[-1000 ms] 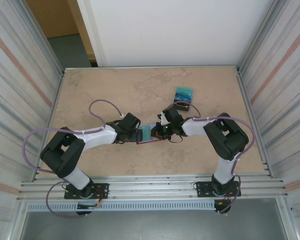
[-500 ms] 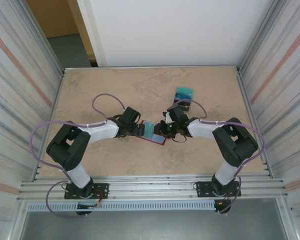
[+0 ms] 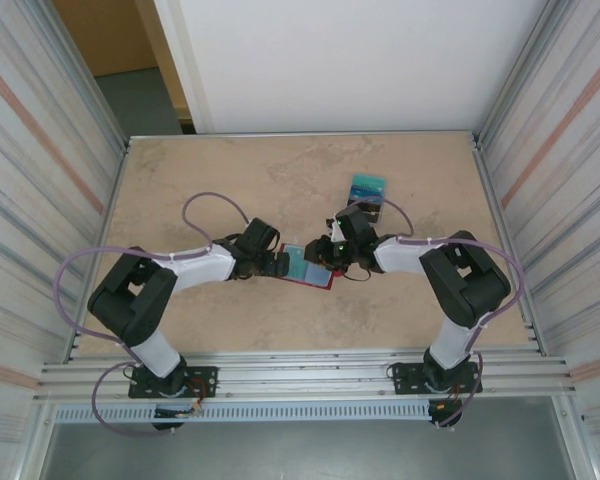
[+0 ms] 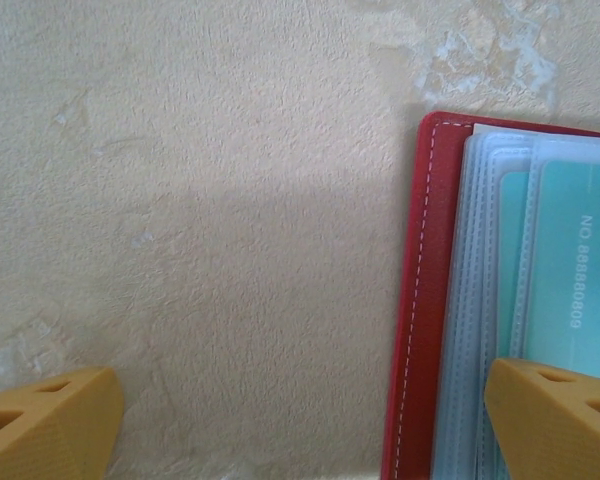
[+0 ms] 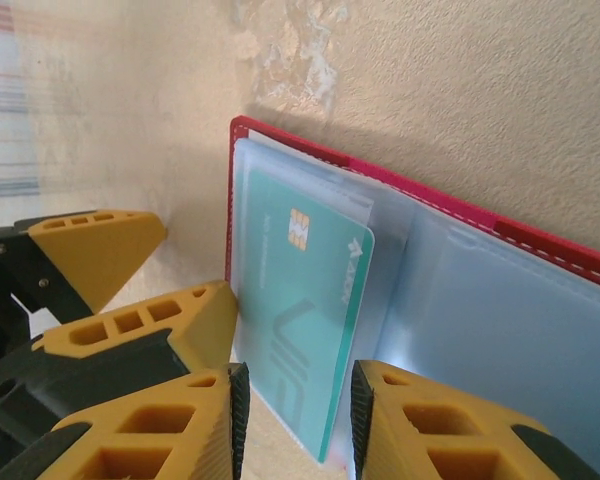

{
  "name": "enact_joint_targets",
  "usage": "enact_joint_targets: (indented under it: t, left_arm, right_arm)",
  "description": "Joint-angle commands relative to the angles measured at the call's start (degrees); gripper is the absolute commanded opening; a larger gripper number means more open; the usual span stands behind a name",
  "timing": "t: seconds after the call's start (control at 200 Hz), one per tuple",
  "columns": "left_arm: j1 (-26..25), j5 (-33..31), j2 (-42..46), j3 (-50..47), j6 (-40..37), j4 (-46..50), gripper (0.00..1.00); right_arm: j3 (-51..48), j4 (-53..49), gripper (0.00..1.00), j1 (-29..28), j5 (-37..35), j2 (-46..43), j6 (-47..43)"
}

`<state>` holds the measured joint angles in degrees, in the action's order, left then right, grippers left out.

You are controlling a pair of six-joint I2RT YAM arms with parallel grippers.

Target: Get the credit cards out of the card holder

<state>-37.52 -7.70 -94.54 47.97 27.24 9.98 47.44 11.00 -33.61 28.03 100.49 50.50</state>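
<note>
The left arm (image 3: 195, 268) and right arm (image 3: 405, 255) have white link covers, black joint housings and black base plates (image 3: 170, 383). A mauve cable (image 3: 110, 250) runs along each arm. The fingers (image 4: 50, 420) are ochre-yellow plastic, finely ribbed, with triangular cut-outs.

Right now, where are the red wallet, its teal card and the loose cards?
Wallet (image 5: 450, 210), right wrist view, red upper edge.
Teal card (image 5: 300, 310), right wrist view, printed face.
Loose cards (image 3: 368, 187), top view, teal face.
</note>
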Motion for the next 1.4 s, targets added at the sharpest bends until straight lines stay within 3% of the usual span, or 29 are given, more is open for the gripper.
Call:
enact_joint_targets:
  t: [0.0,0.707,1.178,1.393]
  left_arm:
    - [-0.45,0.24,-0.22,-1.21,1.41,3.82,0.94]
    - [-0.98,1.99,-0.41,-2.88,3.87,2.60,0.94]
    - [-1.13,2.02,-0.47,-3.69,4.74,2.59,0.94]
    - [-1.17,2.34,-0.38,-3.78,4.81,2.64,0.94]
  right_arm:
    - [0.54,2.10,0.34,0.22,1.38,1.96,1.37]
    - [2.11,4.02,0.34,-0.50,2.86,5.90,1.74]
    - [0.73,5.38,0.28,-0.14,4.07,2.96,1.86]
    - [-0.80,12.10,0.23,0.16,6.63,4.09,3.92]
